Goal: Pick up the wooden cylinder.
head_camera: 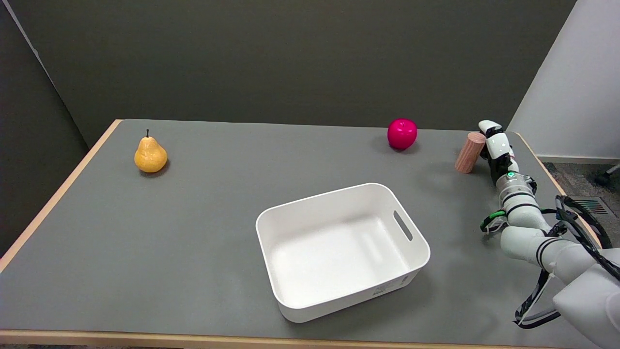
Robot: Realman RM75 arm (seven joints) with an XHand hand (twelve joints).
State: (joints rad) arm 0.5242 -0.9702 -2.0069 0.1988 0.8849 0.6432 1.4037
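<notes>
Wooden cylinder [470,152] stands upright by the robot hand [495,145]; its grip is hidden, so I cannot tell.

Pale, pinkish wooden cylinder [470,152]: fine lengthwise grain, matt, unvarnished by the look of it. Magenta apple-shaped fruit [402,133]: glossy, smooth, like moulded plastic, with a bright highlight on top. Yellow-orange pear-shaped fruit [150,154]: smooth with a soft sheen, dark thin stem. White rectangular plastic bin [416,252]: smooth, semi-gloss walls, faint reflections inside. Grey tabletop [203,218]: matt, even, edged in light wood-coloured trim. Black-and-white right hand [495,145]: hard, smooth shell, shiny white panels with duller black parts. White arm casing [528,228]: glossy plastic, black cables alongside.
</notes>
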